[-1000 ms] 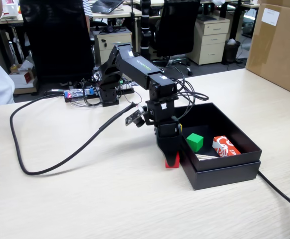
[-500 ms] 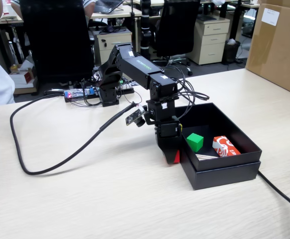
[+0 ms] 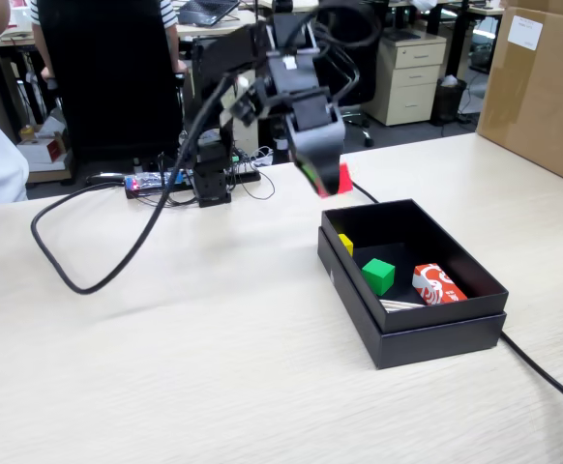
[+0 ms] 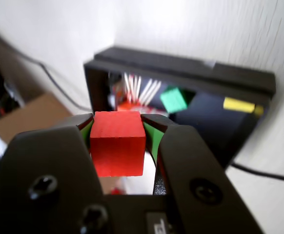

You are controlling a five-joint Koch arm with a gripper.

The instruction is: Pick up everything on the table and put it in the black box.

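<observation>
Gripper pinches red cube between its jaws, held in the air above table, just behind black box. Green cube, printed packet inside box.

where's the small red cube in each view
Fixed view: the small red cube is upper centre, clamped in the gripper, raised above the table near the far end of the shallow matte black box.
Wrist view: it is centre-left, between the gripper pads.
Shared landmark: the green cube inside the box.
</observation>
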